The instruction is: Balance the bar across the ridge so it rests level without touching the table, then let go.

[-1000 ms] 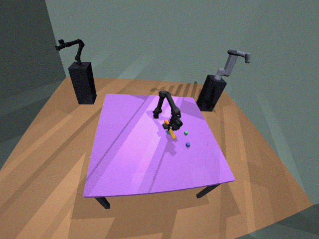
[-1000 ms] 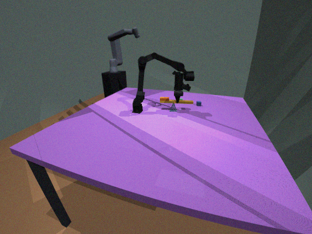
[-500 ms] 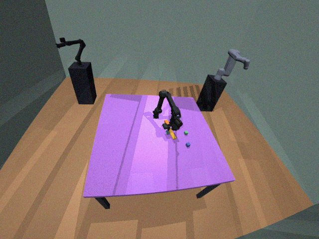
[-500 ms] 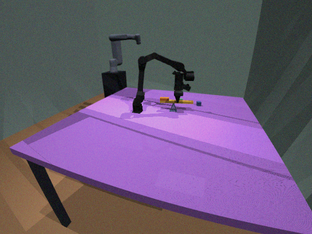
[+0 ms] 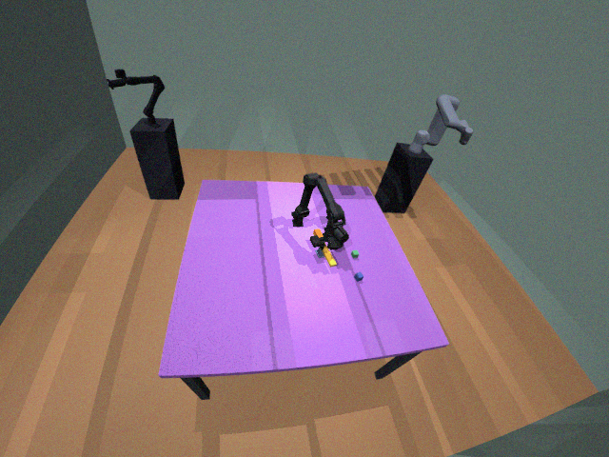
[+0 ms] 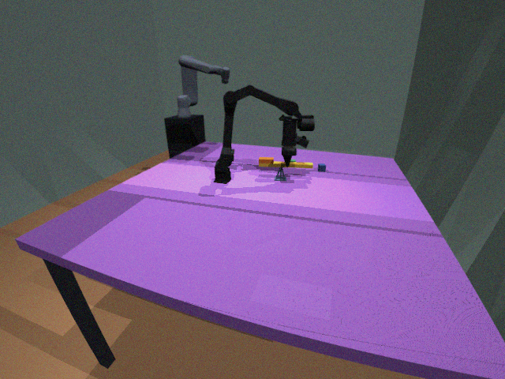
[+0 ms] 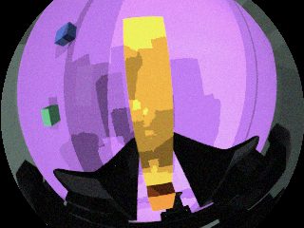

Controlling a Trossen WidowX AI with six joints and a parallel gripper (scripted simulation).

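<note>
The yellow bar [image 5: 328, 256] [image 6: 299, 165] [image 7: 151, 95] has an orange block [image 5: 317, 232] [image 6: 266, 161] on one end. It lies about level across a small dark teal ridge [image 6: 279, 175] [image 5: 320, 253] on the purple table [image 5: 236, 295] [image 6: 285, 245], and its ends look clear of the table top. My gripper [image 6: 286, 163] [image 5: 325, 244] [image 7: 154, 139] points straight down and is shut on the bar near its middle, just beside the ridge. In the wrist view the bar runs up from between my fingers, and the ridge is hidden.
A green cube [image 5: 354, 253] [image 7: 51, 114] and a blue cube [image 5: 358, 276] [image 6: 321, 166] [image 7: 65, 33] lie on the table to the side of the bar. Two other arms on black pedestals [image 5: 157, 157] [image 5: 402, 177] stand off the table.
</note>
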